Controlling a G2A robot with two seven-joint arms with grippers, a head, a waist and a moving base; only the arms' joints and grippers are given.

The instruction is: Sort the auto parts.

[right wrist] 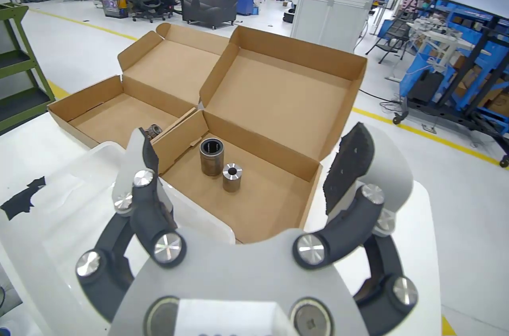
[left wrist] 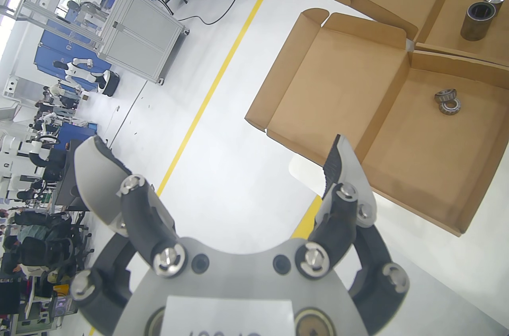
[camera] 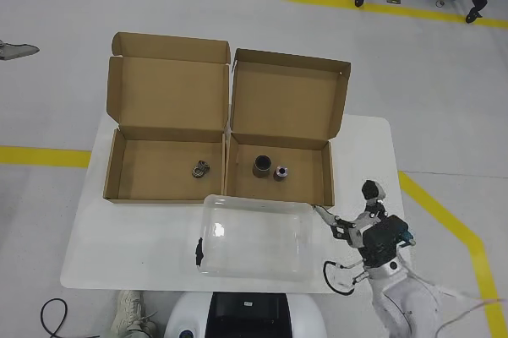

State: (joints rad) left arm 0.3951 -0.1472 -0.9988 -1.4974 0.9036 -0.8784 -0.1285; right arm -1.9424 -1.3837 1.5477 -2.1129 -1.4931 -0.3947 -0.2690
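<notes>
Both grippers are hanging spread wide, gripping nothing: the right gripper (camera: 348,204) just beside the clear tray (camera: 254,200), the left gripper (left wrist: 216,154) over the floor by the table (camera: 363,135) corner. Two bearings (left wrist: 449,107) are lying together in the left box (camera: 112,165); a sleeve (camera: 262,166) and a bushing (camera: 281,173) are standing in the right box (camera: 327,173)

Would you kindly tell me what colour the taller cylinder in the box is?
The cylinder is dark grey metal, seen best in the right wrist view.
</notes>
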